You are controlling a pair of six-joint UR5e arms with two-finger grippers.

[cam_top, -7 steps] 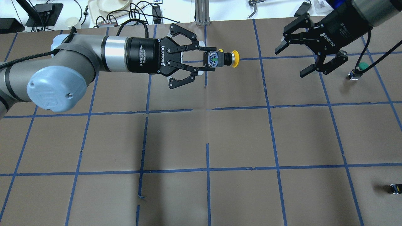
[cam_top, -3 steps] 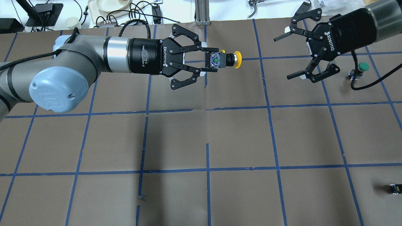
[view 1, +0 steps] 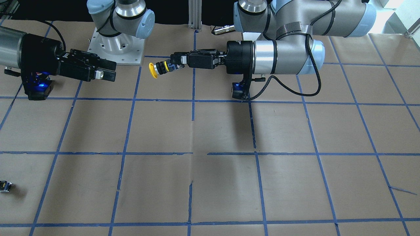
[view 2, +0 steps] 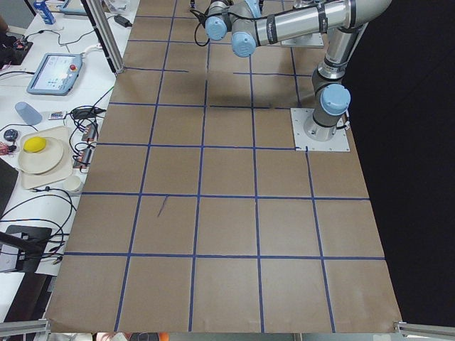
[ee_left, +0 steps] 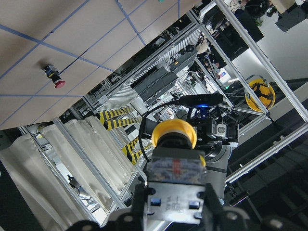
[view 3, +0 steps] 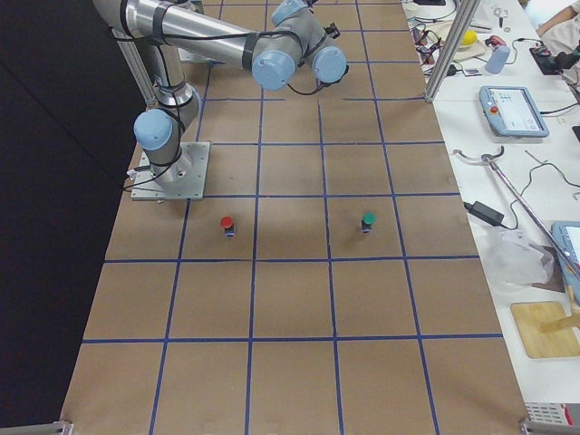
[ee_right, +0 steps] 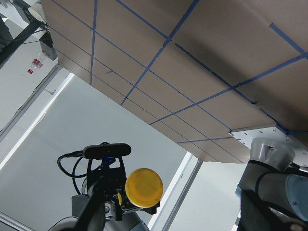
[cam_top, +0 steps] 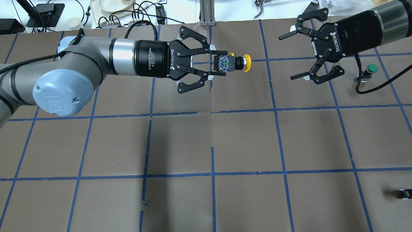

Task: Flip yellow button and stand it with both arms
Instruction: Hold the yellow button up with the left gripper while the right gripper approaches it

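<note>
My left gripper (cam_top: 222, 63) is shut on the blocky body of the yellow button (cam_top: 239, 62). It holds the button level above the table, with the yellow cap pointing toward my right gripper (cam_top: 285, 58). The right gripper is open and empty, its jaws spread wide and facing the cap, with a clear gap between them. In the front-facing view the button (view 1: 158, 68) hangs between the left gripper (view 1: 175, 60) and the right gripper (view 1: 110, 71). The right wrist view shows the cap (ee_right: 144, 187) face-on. The left wrist view shows the body and cap (ee_left: 174, 136) from behind.
A green-capped button (cam_top: 370, 69) stands on the table behind the right gripper. A red-capped button (view 3: 227, 223) stands near the right arm's base. Its dark body shows at the table's near right. Brown paper with a blue tape grid (cam_top: 212, 145) covers the table.
The left gripper has carried the button a little to the right. The right gripper has turned, and its open jaws now face the cap.
</note>
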